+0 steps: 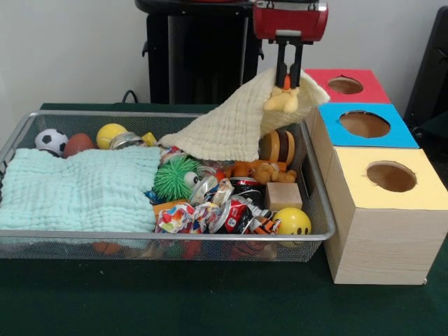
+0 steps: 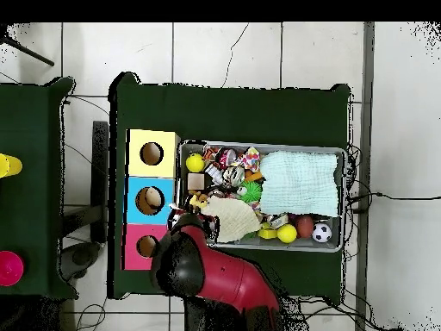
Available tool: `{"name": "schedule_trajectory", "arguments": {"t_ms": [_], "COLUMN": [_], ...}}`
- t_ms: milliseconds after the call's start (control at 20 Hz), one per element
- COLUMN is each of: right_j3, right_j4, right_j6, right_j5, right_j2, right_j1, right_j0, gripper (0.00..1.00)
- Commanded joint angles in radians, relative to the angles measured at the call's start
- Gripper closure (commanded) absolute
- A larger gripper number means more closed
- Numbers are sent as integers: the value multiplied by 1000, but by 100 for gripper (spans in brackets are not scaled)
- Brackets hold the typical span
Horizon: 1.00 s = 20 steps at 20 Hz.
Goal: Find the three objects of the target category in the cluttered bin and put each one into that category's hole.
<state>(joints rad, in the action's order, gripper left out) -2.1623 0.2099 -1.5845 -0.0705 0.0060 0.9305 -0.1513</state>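
Here the gripper hangs above the bin's far right corner, its two dark fingers drawn close together and pinching a small yellow plush toy with an orange patch at the top. The toy dangles directly under the fingertips, lifted clear of the clutter below. A cream cloth rises with it: one corner sits up against the toy at the gripper, and the rest slopes down to the left into the wire bin. Whether the fingers also catch the cloth cannot be told.

To the right of the bin, touching its side, stand three wooden boxes in a row on the green surface, each with a round hole in the top: the red box farthest back, the blue box in the middle, the yellow box nearest. The held toy hangs just beside the red and blue boxes, not over either hole.

Inside the bin, a pale green cloth covers the left half. Behind it lie a soccer ball, a brown ball and a yellow ball. A spiky green ball, an orange plush animal, a wooden block and a yellow smiley ball lie among crumpled wrappers on the right.
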Motion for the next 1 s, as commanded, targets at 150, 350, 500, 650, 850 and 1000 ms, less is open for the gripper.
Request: {"name": "schedule_trajectory", "arguments": {"t_ms": [150,350,500,650,850,1000], "right_j3": [21,92,128,157,185,202], "right_j4": [-144,-217,-275,-329,-390,-442], "right_j6": [-121,-66,-26,-7,-7,-13], "right_j5": [169,217,214,220,219,218], "right_j2": [50,-42,-87,-104,-126,-121], "right_j1": [-150,-200,-193,-182,-184,-178], "right_j0": [-55,-23,-24,-35,-32,-45], "gripper": [100,100,100,100,100,100]}}
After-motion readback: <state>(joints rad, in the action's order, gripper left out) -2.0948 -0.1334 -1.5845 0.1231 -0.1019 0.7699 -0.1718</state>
